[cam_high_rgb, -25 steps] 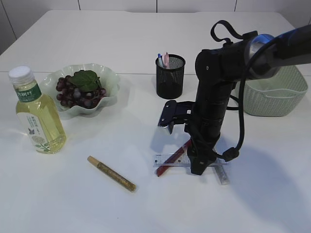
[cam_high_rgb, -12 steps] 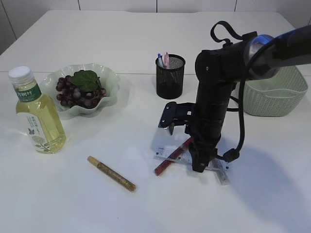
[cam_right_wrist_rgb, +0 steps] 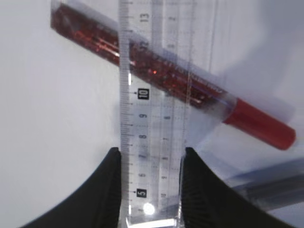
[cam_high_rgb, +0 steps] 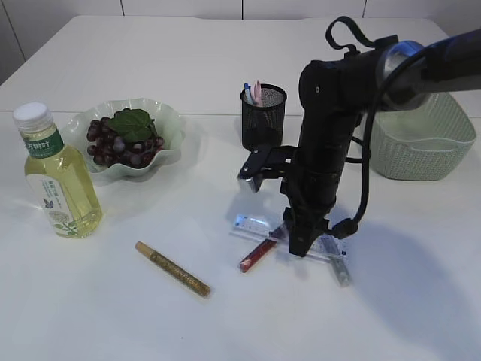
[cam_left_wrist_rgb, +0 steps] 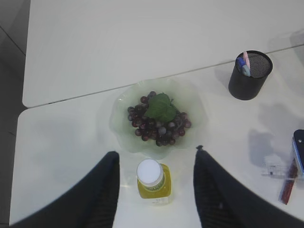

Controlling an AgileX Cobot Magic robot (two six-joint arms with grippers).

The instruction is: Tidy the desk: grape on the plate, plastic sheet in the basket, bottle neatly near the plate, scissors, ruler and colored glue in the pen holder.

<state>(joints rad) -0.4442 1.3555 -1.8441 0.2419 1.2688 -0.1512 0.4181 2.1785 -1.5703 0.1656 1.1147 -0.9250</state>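
My right gripper (cam_high_rgb: pixel 298 244) points down and is shut on the clear ruler (cam_high_rgb: pixel 252 223), its fingers (cam_right_wrist_rgb: pixel 107 190) pressed on the two long edges of the ruler (cam_right_wrist_rgb: pixel 152 118). The red glitter glue (cam_high_rgb: pixel 257 256) lies under the ruler and also shows in the right wrist view (cam_right_wrist_rgb: pixel 156 71). A gold glue stick (cam_high_rgb: pixel 173 269) lies front left. A silver glue stick (cam_high_rgb: pixel 340 271) lies right of the gripper. My left gripper (cam_left_wrist_rgb: pixel 156 153) is open high above the bottle (cam_left_wrist_rgb: pixel 152 183). The grapes (cam_high_rgb: pixel 120 147) lie on the green plate (cam_high_rgb: pixel 169 124). The bottle (cam_high_rgb: pixel 56 177) stands beside the plate. I see no plastic sheet.
The black mesh pen holder (cam_high_rgb: pixel 264 118) stands behind the right arm with blue and pink handles sticking out. The pale green basket (cam_high_rgb: pixel 417 143) stands at the right. The table's seam runs behind the plate.
My right gripper has risen and shifted slightly back and left with the ruler. The ruler's left end has lifted off the table. The red glue now lies lower and shorter in view.
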